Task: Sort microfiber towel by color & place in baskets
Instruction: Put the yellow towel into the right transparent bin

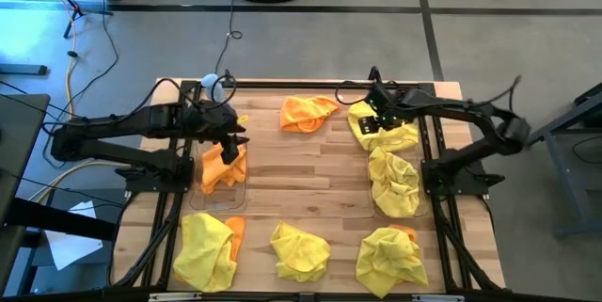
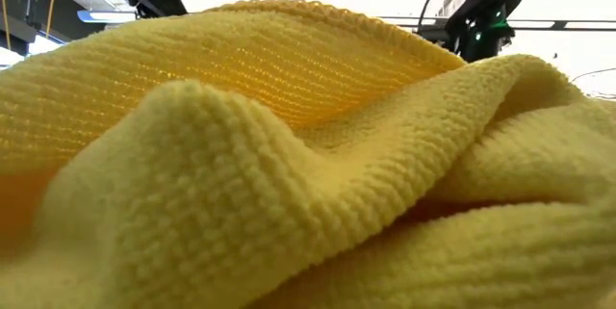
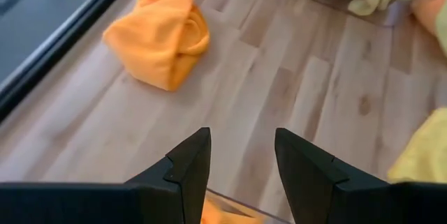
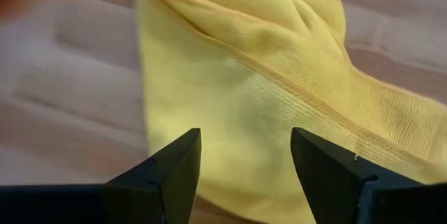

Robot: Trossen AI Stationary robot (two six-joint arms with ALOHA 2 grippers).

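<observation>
From above, my left fingers (image 1: 229, 142) hung apart over the left clear plastic basket (image 1: 222, 192) holding an orange fuzzy towel (image 1: 224, 167). My right fingers (image 1: 373, 121) hovered over a yellow fuzzy towel (image 1: 381, 133) lying just behind the right clear basket (image 1: 395, 210), itself piled with yellow.

At counter height, a yellow cloth (image 2: 289, 174) filled nearly everything.

Past my left wrist, the fingers (image 3: 241, 158) stood apart and empty, a loose orange towel (image 3: 162, 37) on the wooden counter (image 3: 293, 98) ahead.

Past my right wrist, the fingers (image 4: 244, 161) gaped over yellow cloth (image 4: 230, 91), gripping nothing.

I judged sorting still early; next, I'd close on this yellow towel. No writing was readable.
</observation>
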